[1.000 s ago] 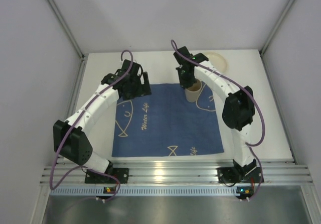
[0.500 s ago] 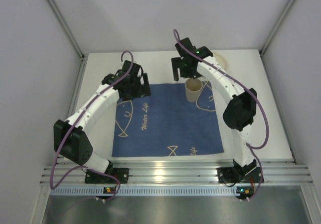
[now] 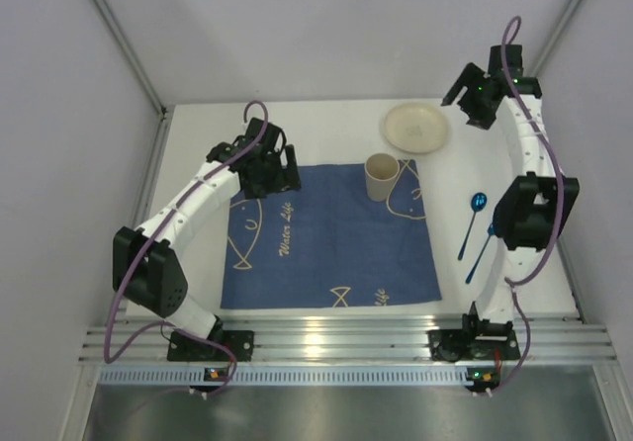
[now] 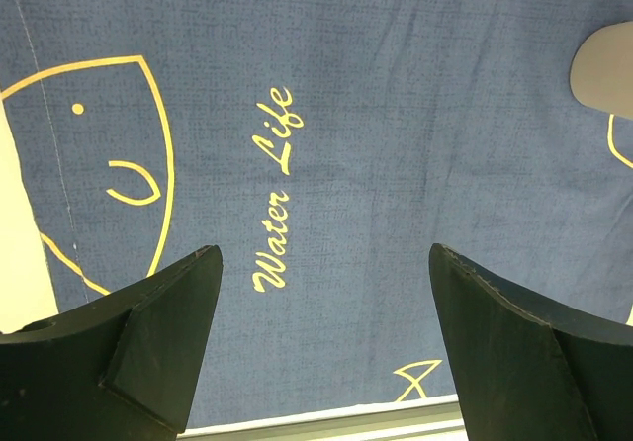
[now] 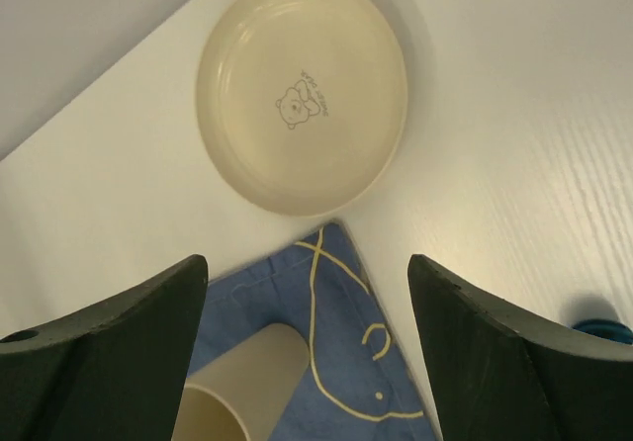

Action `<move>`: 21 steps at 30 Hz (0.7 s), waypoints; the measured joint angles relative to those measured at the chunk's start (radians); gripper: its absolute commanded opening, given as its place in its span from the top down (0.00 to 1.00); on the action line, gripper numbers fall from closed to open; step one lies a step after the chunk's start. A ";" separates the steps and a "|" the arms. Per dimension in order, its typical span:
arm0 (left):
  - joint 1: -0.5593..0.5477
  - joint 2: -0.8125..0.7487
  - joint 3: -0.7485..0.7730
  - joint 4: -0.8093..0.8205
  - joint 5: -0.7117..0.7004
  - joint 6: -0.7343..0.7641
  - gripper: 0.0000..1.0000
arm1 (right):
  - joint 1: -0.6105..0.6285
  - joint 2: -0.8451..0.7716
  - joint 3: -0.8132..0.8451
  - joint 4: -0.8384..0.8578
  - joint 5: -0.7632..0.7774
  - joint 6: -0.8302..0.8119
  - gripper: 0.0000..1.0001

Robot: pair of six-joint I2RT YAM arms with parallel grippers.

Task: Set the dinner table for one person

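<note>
Standing on the blue cloth [image 3: 326, 253], the cup [image 3: 382, 176] seems already set. The right gripper [image 5: 305, 259] is held wide above the plate [image 5: 346, 55], probably wanted next; the left gripper [image 4: 324, 251] is spread equally wide, empty.

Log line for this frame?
left gripper open over cloth | right gripper open near plate | cup upright on cloth | blue spoons on dinner table

One flat white rectangular tabletop [image 3: 316, 130] is counted, and one dark blue cloth with cream fish drawings [image 3: 326, 243]. One cream cylindrical cup [image 3: 381, 176] is counted on the cloth's far right corner, and one round cream plate [image 3: 416, 128] just beyond that corner. Two are counted right of the cloth: a shiny blue spoon [image 3: 478, 202] and a second blue utensil [image 3: 480, 261], partly hidden.
</note>
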 measured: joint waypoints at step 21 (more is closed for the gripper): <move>0.007 0.010 0.028 -0.029 -0.051 -0.001 0.10 | -0.084 0.502 0.210 0.102 -0.173 0.171 0.33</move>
